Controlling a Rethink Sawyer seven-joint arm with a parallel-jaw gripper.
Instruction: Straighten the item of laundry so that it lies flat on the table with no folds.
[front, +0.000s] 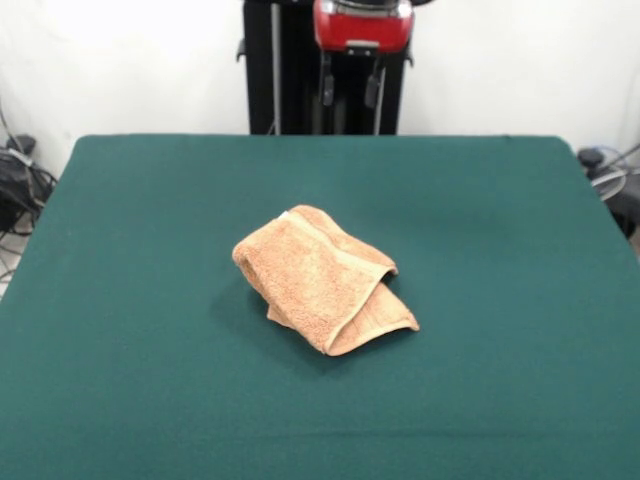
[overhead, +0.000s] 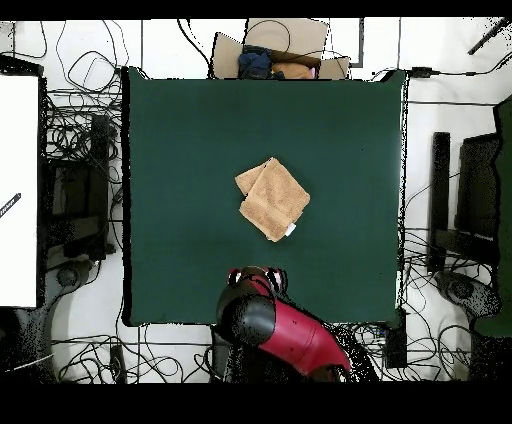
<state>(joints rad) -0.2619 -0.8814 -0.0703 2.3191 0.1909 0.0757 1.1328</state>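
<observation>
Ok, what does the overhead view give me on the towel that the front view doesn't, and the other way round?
The overhead view shows more clearly a small white tag at one corner of the folded peach-orange terry towel, plus the cables on the floor around the table.

The front view shows more clearly the layering: an upper flap wrapped over a lower flap, whose corner sticks out towards the camera.

Both show the towel folded, near the middle of the dark green felt-topped table, with the red and black arm drawn back at the table's edge, not touching the towel.
</observation>
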